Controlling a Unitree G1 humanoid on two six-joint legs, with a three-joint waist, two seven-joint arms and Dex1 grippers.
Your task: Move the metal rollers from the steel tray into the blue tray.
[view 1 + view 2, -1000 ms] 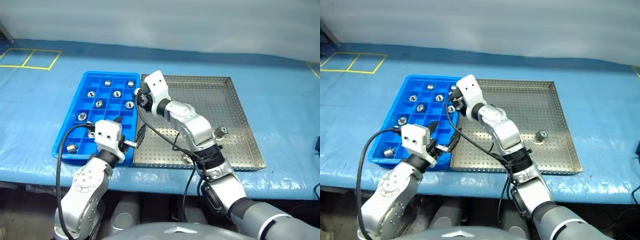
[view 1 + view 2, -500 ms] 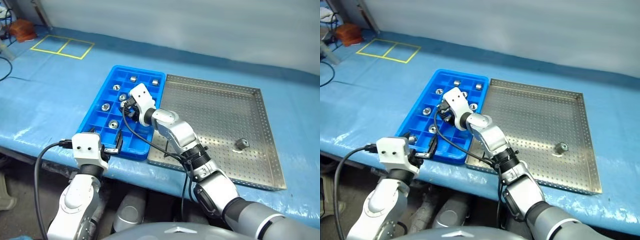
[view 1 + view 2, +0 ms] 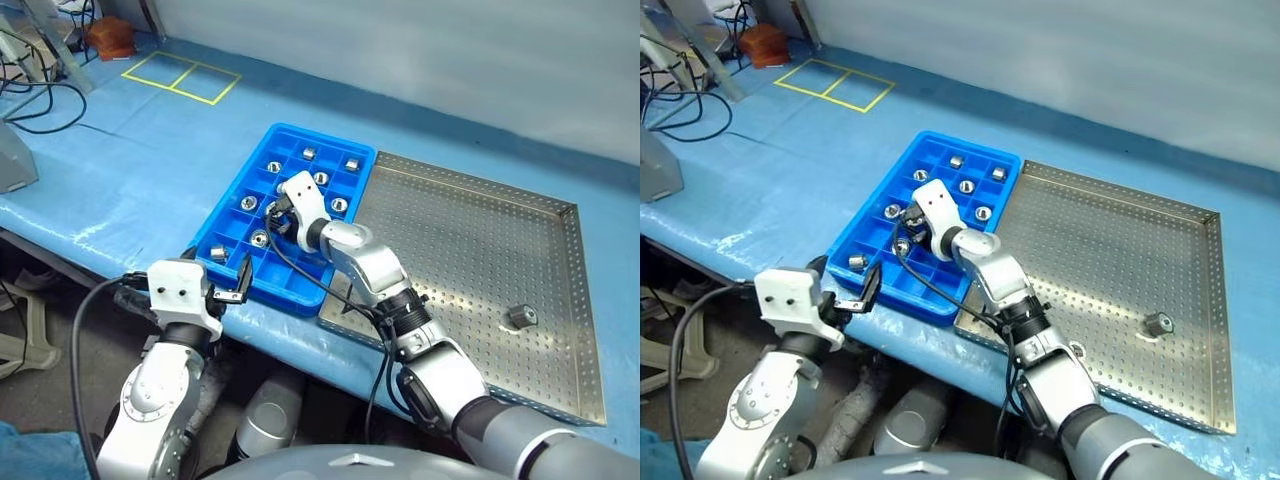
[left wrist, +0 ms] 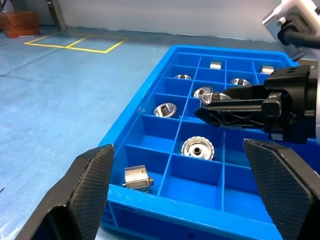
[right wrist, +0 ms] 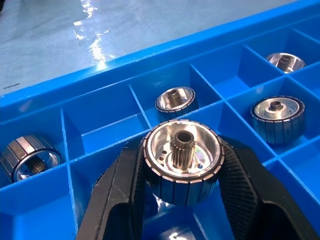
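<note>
My right gripper [image 3: 277,221] is shut on a metal roller [image 5: 182,160], a shiny ribbed cylinder with a toothed hub, held low over a compartment in the middle of the blue tray [image 3: 296,282]. Several rollers [image 3: 249,202] lie in other compartments. The steel tray [image 3: 470,235] sits right of the blue one, with one roller [image 3: 520,317] on its perforated floor near the right rim. My left gripper [image 3: 233,284] stands open and empty at the blue tray's near edge, its fingers [image 4: 92,185] spread wide.
Both trays rest on a blue covered table whose front edge [image 3: 120,265] runs just before my left gripper. A yellow taped square [image 3: 185,75] marks the far left. Cables [image 3: 40,100] and grey equipment [image 3: 12,160] lie at the left end.
The whole view has swung, so the trays sit shifted and turned in the picture. My right gripper has sunk with the roller closer to the blue tray's compartments. The left gripper stays open.
</note>
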